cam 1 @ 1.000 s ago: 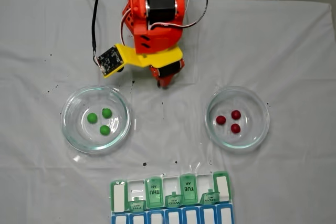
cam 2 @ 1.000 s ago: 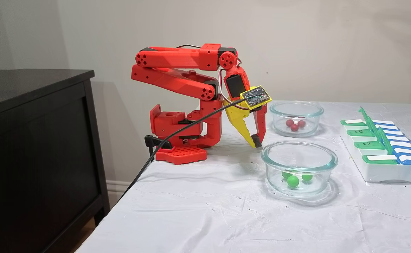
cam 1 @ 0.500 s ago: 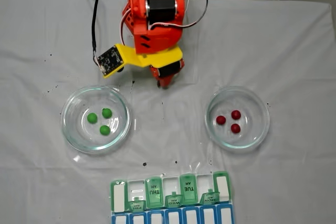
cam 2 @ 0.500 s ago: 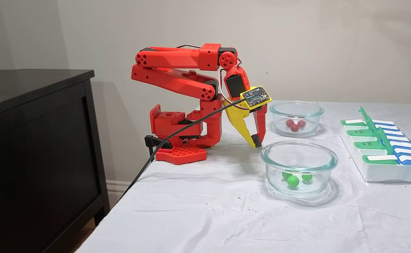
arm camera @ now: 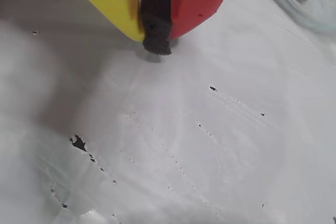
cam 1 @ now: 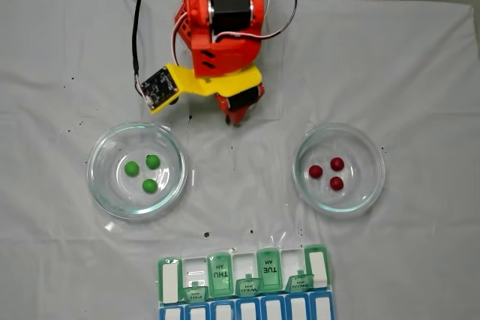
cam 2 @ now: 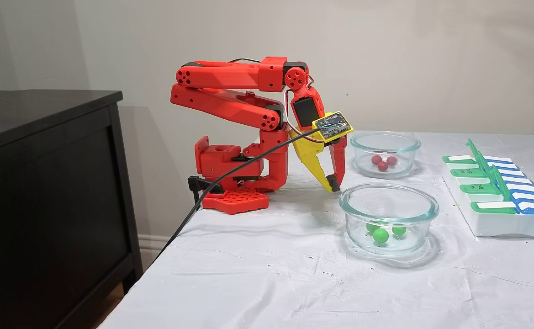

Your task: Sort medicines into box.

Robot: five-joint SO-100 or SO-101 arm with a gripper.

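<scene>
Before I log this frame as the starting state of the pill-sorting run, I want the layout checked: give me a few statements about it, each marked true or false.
1. The three bright green balls lie in the round clear glass dish on the left of the top-down fixed view. True.
2. The three dark red balls already sit in the weekly pill organizer with green lids. False: they lie in the other clear glass dish.
3. The red and yellow gripper is shut with only its black pad between the fingers. True.
4. The gripper holds a green ball over the organizer. False: it points down at the white tablecloth near the arm's base, between the two dishes.
</scene>
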